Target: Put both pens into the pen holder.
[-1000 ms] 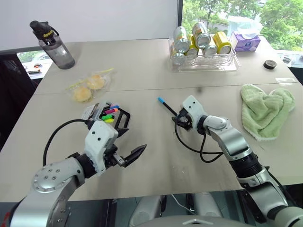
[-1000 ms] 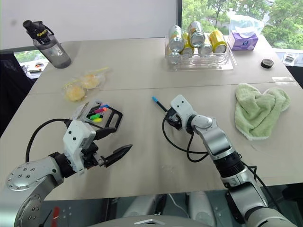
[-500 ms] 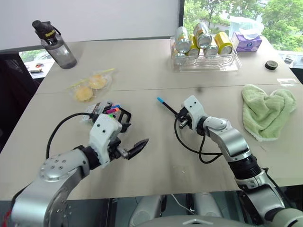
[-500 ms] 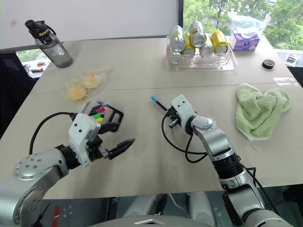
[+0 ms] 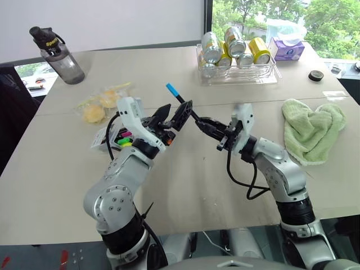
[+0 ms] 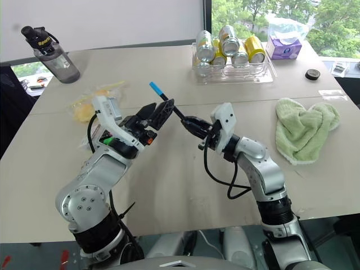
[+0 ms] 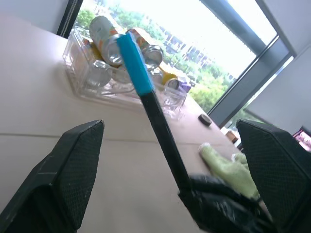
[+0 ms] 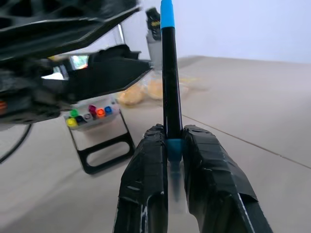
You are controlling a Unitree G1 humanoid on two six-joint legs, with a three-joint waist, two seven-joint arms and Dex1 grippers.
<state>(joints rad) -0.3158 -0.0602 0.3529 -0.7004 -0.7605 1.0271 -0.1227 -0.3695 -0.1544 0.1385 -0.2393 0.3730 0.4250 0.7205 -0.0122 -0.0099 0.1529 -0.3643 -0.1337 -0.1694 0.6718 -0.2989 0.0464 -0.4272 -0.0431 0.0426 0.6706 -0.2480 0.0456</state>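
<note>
right pincer (image 5: 209, 125) grips the blue-ended pen (image 5: 183, 104) aloft between the open left pincer's (image 5: 172, 115) fingers.

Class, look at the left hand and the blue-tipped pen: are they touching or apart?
Apart. In the left wrist view the pen rises between the left hand's two open fingers with clear gaps on both sides; the right hand grips its lower end.

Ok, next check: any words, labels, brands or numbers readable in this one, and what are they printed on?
Water bottle: yellow lettering on the black lid strap, too small to read for certain.
Drink cans in the clear tray: printing blurred, unreadable.
Purple tissue box: pattern, no legible words.
Pen holder: no readable label.
Blue-ended pen: no visible text.
</note>
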